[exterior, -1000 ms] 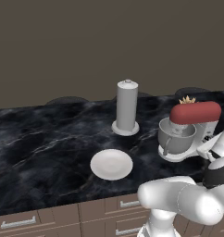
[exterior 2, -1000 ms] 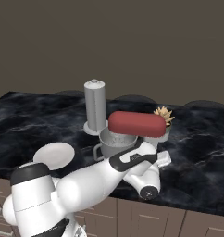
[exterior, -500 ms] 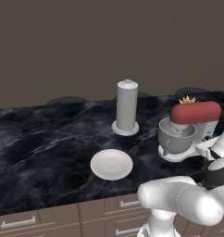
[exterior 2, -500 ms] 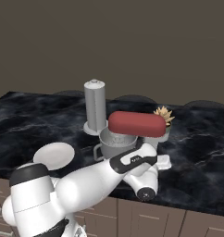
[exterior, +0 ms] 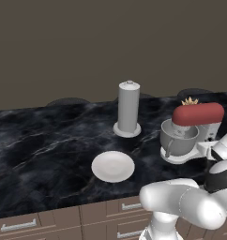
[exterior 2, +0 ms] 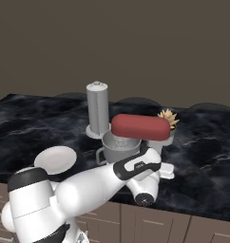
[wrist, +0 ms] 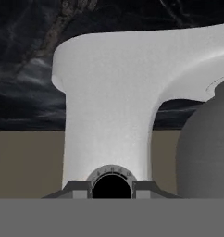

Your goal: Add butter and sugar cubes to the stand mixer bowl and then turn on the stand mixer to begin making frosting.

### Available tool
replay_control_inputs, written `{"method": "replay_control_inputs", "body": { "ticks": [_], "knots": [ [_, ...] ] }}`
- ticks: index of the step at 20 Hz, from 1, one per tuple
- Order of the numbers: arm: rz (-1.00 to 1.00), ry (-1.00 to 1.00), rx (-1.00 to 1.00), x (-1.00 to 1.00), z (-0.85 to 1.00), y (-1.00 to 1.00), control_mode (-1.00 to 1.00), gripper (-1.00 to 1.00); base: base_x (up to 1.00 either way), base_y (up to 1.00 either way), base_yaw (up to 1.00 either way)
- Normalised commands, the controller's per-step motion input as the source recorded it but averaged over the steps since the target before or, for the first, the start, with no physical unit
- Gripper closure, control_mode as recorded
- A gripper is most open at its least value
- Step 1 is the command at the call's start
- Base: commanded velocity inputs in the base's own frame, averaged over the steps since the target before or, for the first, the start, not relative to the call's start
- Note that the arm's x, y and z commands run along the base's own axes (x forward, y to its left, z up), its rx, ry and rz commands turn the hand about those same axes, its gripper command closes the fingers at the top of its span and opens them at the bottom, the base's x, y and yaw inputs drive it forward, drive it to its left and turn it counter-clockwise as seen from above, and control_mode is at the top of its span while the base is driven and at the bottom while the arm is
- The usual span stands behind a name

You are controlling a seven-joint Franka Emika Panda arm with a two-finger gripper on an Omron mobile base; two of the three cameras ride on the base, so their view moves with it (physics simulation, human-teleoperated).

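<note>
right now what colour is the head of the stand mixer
Red, on a white body; the stand mixer head shows best in the right base view.

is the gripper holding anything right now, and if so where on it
Cannot tell for sure. In the hand view the gripper sits right at the dark round dial on the stand mixer, fingertips either side of it, but contact isn't clear.

Directly ahead of the end effector rises the white body of the stand mixer, with a round dark dial between the fingertips. The grey stand mixer bowl curves to its right, above black marble surface.
</note>
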Motion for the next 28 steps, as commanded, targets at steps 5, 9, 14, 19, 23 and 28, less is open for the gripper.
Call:
{"method": "replay_control_inputs", "body": {
  "ticks": [5, 9, 14, 19, 23, 28],
  "knots": [
    [-0.11, 0.00, 0.23, -0.01, 0.00, 0.00, -1.00, 1.00, 0.00, 0.00, 0.00],
    [-0.11, 0.00, 0.24, 0.00, 0.00, 0.00, -1.00, 1.00, 0.00, 0.00, 0.00],
    [-0.10, 0.00, 0.24, 0.00, 0.00, 0.00, -1.00, 1.00, 0.00, 0.00, 0.00],
    [-0.08, 0.00, 0.23, 0.00, 0.00, 0.00, -1.00, 1.00, 0.00, 0.00, 0.00],
    [-0.04, 0.00, 0.22, 0.00, 0.00, 0.00, -1.00, 1.00, 0.00, 0.00, 0.00],
    [-0.01, 0.00, 0.23, -0.01, 0.00, 0.00, -1.00, 1.00, 0.00, 0.00, 0.00]
  ]
}}
